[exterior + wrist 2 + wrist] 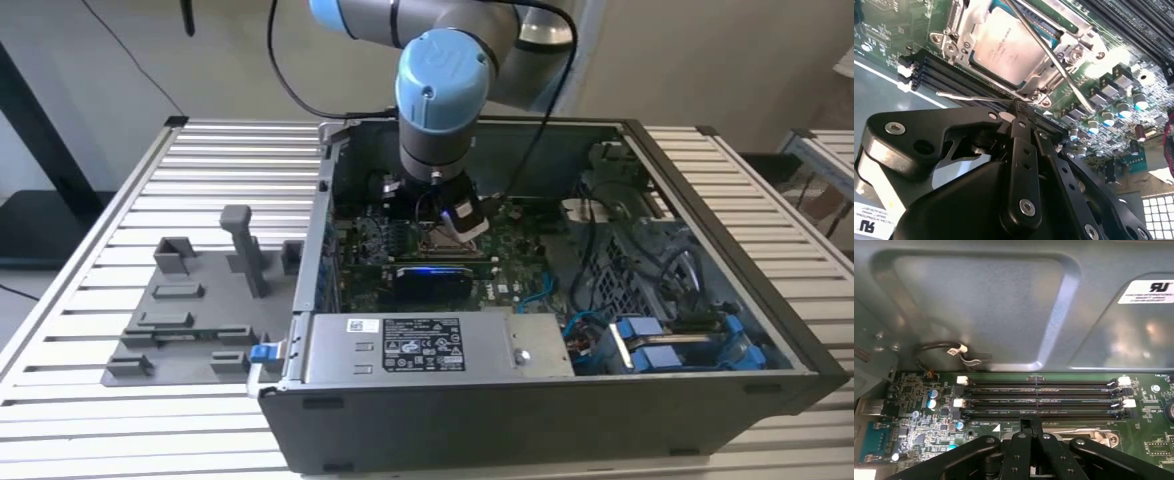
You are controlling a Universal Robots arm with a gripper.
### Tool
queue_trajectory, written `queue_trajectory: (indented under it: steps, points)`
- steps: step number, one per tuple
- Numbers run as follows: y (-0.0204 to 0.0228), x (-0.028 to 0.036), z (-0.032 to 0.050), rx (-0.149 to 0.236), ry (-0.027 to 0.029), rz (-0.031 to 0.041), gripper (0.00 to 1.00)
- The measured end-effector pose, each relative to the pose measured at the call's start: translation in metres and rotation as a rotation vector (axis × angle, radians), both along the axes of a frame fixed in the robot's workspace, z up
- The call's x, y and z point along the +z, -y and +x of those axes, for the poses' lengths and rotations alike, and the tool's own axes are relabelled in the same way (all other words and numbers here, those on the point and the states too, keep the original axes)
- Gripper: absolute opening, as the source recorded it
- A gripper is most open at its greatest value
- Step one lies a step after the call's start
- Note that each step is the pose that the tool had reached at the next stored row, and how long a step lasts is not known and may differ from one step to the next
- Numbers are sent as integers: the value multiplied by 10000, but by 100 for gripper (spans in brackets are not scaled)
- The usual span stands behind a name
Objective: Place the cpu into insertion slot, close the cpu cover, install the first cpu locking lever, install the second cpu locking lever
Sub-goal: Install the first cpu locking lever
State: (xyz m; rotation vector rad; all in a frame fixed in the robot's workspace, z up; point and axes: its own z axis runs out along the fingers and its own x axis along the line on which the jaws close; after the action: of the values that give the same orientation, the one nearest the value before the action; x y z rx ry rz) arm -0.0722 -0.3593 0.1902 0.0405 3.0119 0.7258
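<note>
In the second wrist view the cpu (999, 45) lies flat in its socket, and the cpu cover (1050, 75) frames it, lying down over its edges. One thin locking lever (1054, 57) runs slanted across the cover. A second locking lever (974, 96) lies along the socket's edge beside the memory slots, and its end meets my fingertips. My gripper (1021, 106) is shut, its tips at that lever's end. In the exterior view the gripper (454, 215) hangs just above the socket (441, 242) inside the case. In the first wrist view the gripper (1030, 426) sits by the memory slots (1039, 400).
The open computer case (694, 390) lies on a slatted table. A grey power-supply box (400, 345) fills its near side and blue cables (641, 335) lie at the exterior view's right. A grey fixture (187, 310) stands outside, on the exterior view's left. The case wall (979, 305) rises behind the board.
</note>
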Motion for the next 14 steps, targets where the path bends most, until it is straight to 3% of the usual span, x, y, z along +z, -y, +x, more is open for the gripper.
queue_trajectory:
  steps: [14]
  points:
    - [-34,-43,87,0,1,2,11]
